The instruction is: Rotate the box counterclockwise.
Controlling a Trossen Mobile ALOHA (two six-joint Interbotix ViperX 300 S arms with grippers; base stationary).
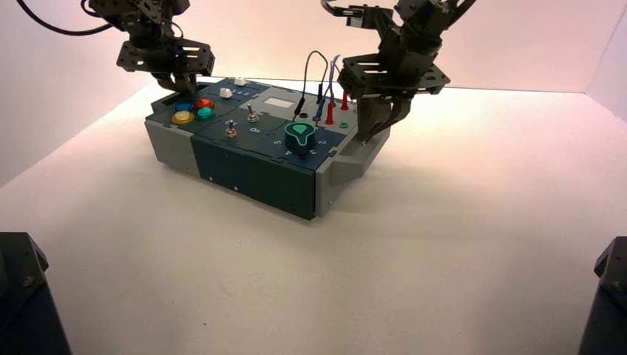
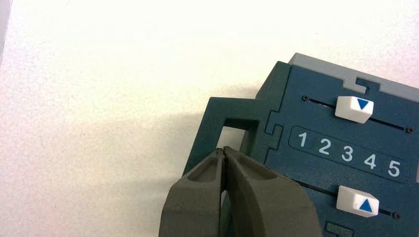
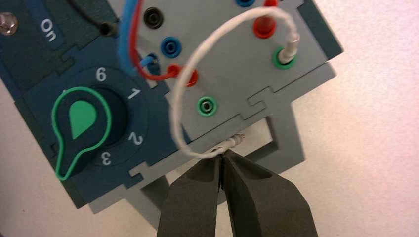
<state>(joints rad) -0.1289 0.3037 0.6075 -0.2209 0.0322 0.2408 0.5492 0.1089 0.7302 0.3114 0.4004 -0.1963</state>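
Note:
The box (image 1: 251,166), dark blue and grey, stands turned on the white table, its coloured round buttons (image 1: 194,109) at the far left and its green knob (image 1: 299,134) towards the right. My left gripper (image 1: 181,87) is at the box's far left end. In the left wrist view it (image 2: 223,149) is shut, its tips inside the opening of the dark-blue end handle (image 2: 217,111). My right gripper (image 1: 373,129) is at the right end. It (image 3: 221,154) is shut too, its tips in the grey end handle (image 3: 289,143), right beside the loose plug of a white wire (image 3: 230,143).
Two white slider caps (image 2: 354,108) flank a 1-to-5 scale near the left handle. The green knob (image 3: 81,128) points past the 3. Red, blue, black and white wires (image 1: 322,74) loop above the sockets. Dark equipment (image 1: 22,296) fills both front corners. White walls enclose the table.

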